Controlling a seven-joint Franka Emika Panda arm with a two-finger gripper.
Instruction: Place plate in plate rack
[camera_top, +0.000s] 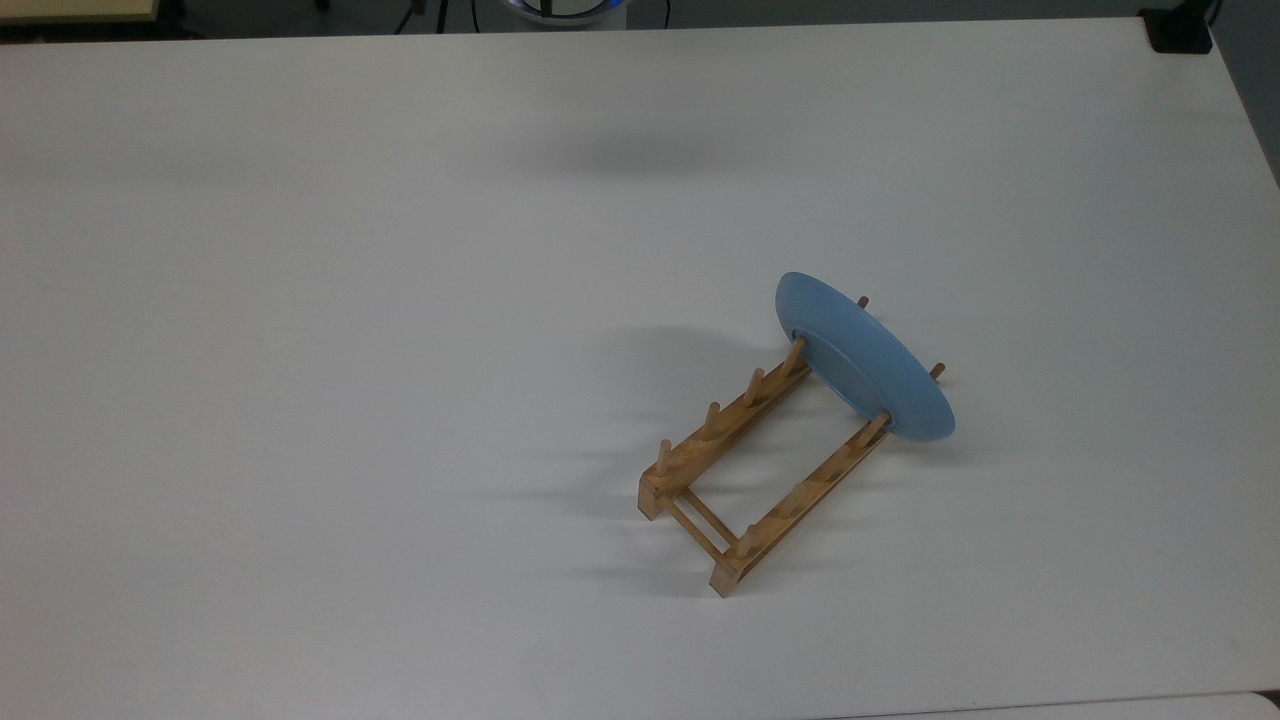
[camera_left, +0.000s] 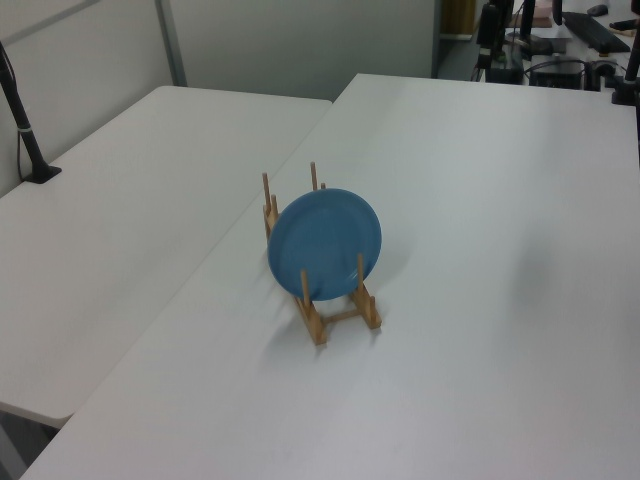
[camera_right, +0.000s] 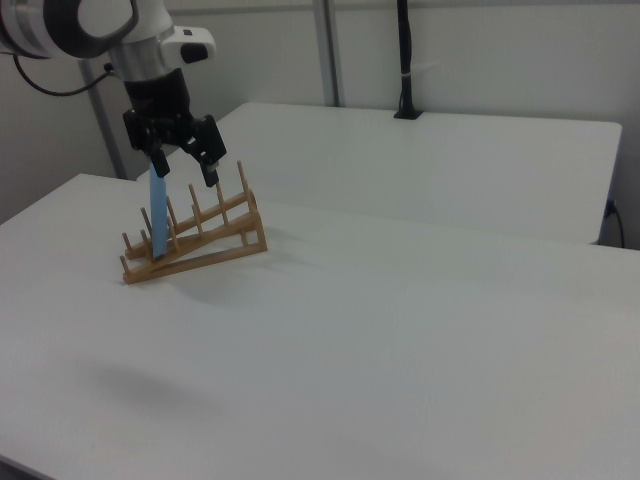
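On the white table (camera_top: 300, 300), the plate (camera_top: 868, 362) stands on edge across the plate rack (camera_top: 750, 470)'s rails, jaws parted well away from it.

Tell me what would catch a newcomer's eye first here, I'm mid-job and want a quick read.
The light-blue plate comes first: it stands on edge between the pegs at one end of the wooden plate rack, right of centre in the top view on a white table. The open gripper is well away from the plate, its fingers spread apart.
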